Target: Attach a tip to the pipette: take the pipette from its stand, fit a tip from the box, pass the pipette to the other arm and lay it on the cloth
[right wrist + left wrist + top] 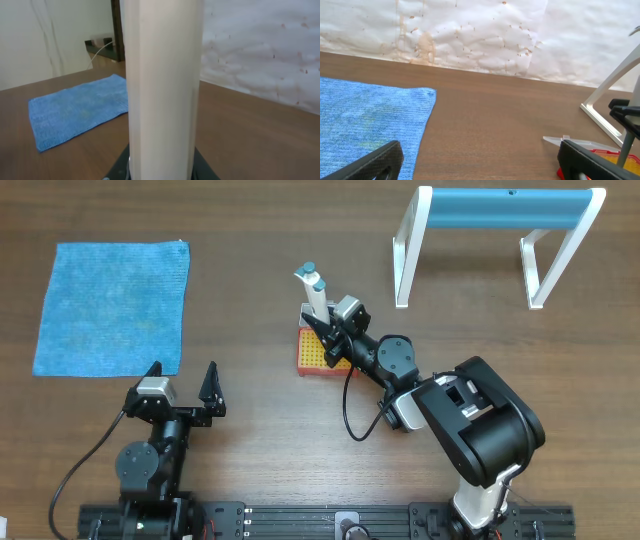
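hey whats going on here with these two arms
The right gripper holds the pipette upright at the orange tip box, well away from its white and blue stand. The left gripper sits open beside the blue cloth, holding nothing.

cloth lies left, tip box centre, stand far right.
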### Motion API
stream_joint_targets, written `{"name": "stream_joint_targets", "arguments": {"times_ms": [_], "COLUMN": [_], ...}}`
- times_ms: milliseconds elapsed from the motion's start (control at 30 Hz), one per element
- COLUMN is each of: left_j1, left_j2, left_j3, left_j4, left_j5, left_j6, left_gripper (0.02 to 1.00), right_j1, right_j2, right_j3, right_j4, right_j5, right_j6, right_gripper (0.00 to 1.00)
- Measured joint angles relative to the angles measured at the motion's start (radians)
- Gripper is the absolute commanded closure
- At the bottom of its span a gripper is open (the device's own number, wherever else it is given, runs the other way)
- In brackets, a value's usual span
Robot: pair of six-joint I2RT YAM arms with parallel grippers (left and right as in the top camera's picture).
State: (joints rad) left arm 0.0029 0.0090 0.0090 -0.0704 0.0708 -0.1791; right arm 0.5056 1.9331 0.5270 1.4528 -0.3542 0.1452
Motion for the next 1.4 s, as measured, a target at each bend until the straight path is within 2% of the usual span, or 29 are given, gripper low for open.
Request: {"name": "stream_joint_targets", "arguments": {"times_ms": [1167,1400], "left_j1": [0.0,0.0], "left_j2": [0.0,0.0], "left_j3": [0.0,0.0], "left_j4": [0.0,0.0], "left_j5": [0.0,0.0], "left_j6": [0.0,0.0], "left_gripper": [0.023,0.023], "right_j1": [0.0,0.0], "right_j2": [0.027,-0.019], "right_j3": [-0.037,-0.007], "right_j4": [0.066,-0.018], "right_j5": [0.0,0.0], "right_j6": [0.0,0.0], "right_gripper": [0.923,0.923]}}
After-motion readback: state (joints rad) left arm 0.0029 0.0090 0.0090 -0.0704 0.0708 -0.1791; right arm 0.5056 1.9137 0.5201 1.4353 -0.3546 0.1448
